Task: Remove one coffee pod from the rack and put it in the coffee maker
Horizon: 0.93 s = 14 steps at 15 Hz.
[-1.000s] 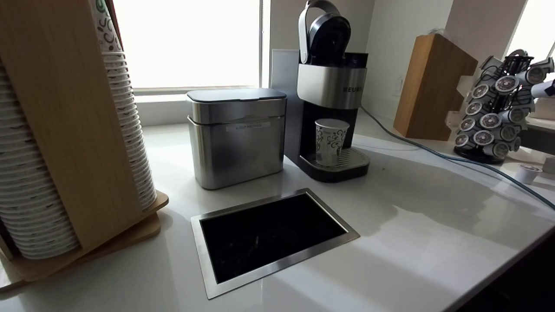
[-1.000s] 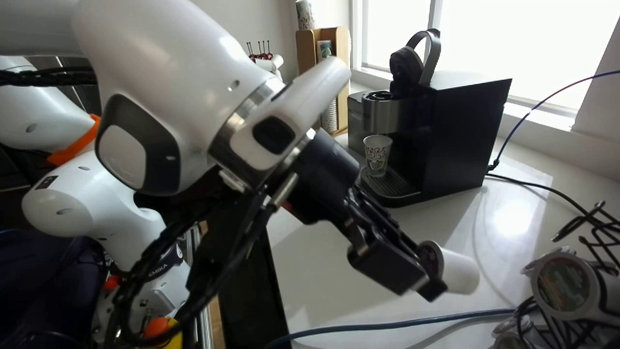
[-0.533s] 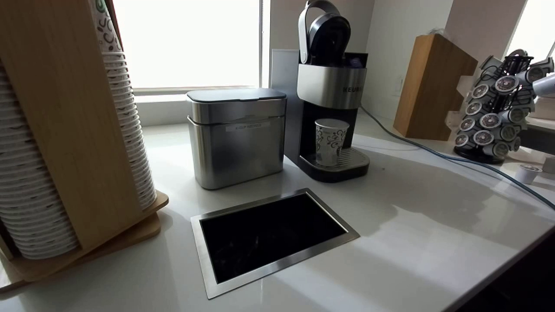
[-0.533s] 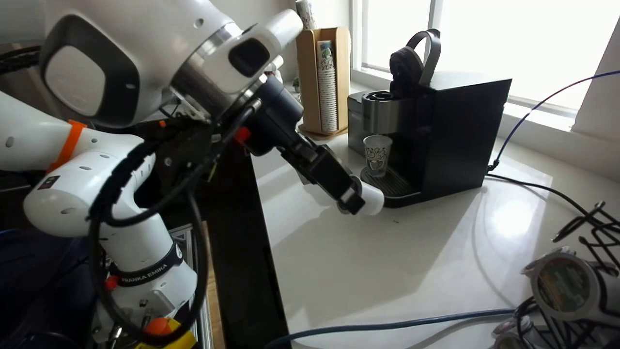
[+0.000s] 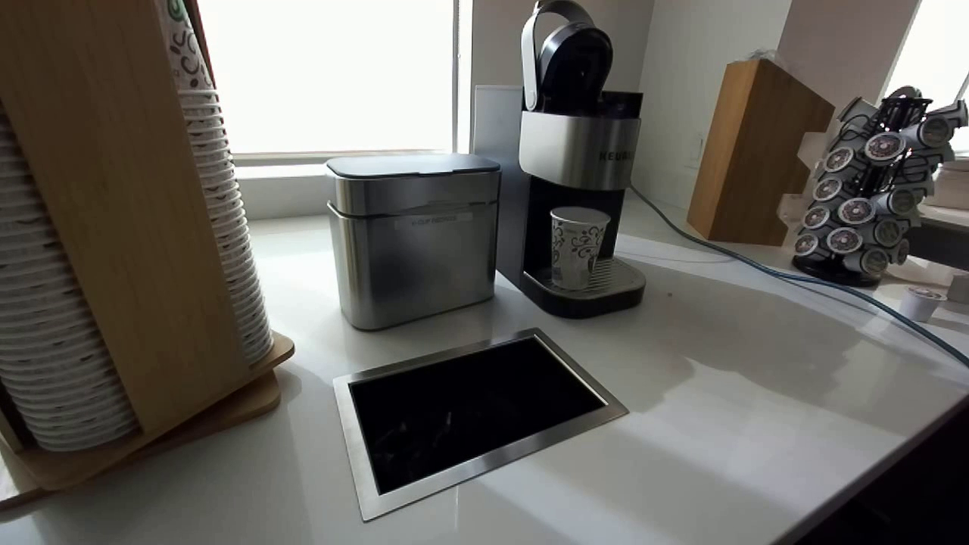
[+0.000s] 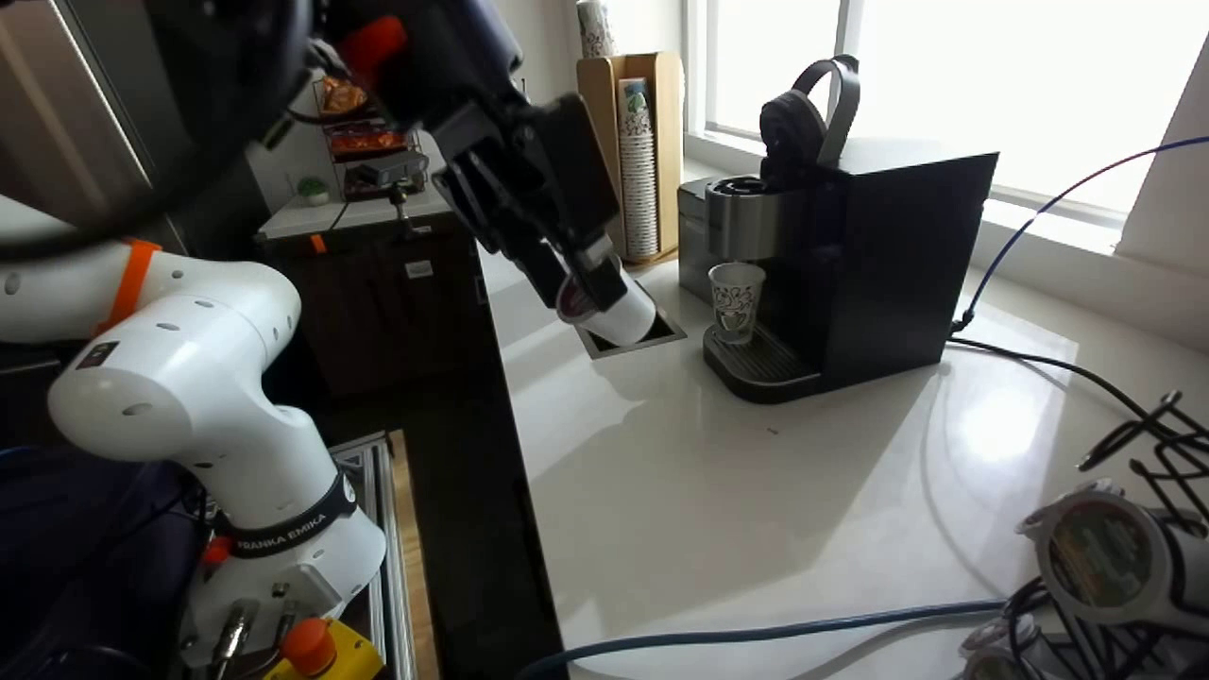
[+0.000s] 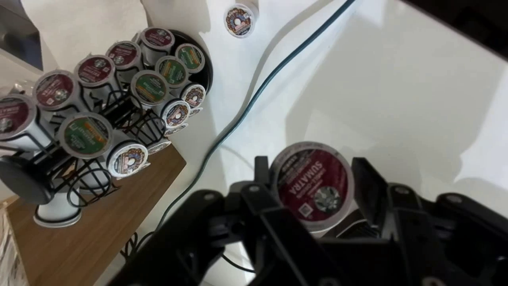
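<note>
My gripper (image 6: 581,283) is shut on a coffee pod (image 6: 623,316) with a white body. In the wrist view the pod's dark red "Sumatra" lid (image 7: 313,186) faces the camera between the two fingers. In an exterior view the held pod hangs tilted above the counter, left of the coffee maker (image 6: 907,274) and apart from it. The coffee maker also shows in an exterior view (image 5: 579,151); its lid is raised and a paper cup (image 5: 577,250) stands on its drip tray. The rack (image 5: 870,189) of pods also shows in the wrist view (image 7: 119,111).
A brushed-metal tin (image 5: 416,257) stands beside the coffee maker. A framed opening (image 5: 424,488) is set in the counter in front. A wooden cup holder (image 6: 600,104) stands behind. A blue cable (image 7: 274,77) crosses the counter near a loose pod (image 7: 239,20). A wooden block (image 5: 746,166) stands near the rack.
My gripper, still shut on the pod, has moved up and left in an exterior view, away from the rack and past the coffee maker's front. The pod has left the right edge of an exterior view.
</note>
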Each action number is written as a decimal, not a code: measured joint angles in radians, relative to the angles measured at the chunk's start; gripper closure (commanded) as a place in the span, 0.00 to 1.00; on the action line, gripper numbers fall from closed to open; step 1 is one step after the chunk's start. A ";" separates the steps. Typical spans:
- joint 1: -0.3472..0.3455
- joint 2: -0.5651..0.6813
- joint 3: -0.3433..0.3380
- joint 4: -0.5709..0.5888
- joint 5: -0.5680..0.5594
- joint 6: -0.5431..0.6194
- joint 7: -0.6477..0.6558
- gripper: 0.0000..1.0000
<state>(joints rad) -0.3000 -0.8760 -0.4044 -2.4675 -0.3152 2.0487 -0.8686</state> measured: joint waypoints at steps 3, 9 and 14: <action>0.015 0.020 0.014 0.051 -0.017 -0.044 -0.023 0.46; 0.016 0.035 0.013 0.053 -0.020 -0.044 -0.030 0.46; 0.016 0.035 0.013 0.053 -0.021 -0.044 -0.032 0.46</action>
<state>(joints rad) -0.2844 -0.8414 -0.3910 -2.4142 -0.3357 2.0043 -0.9004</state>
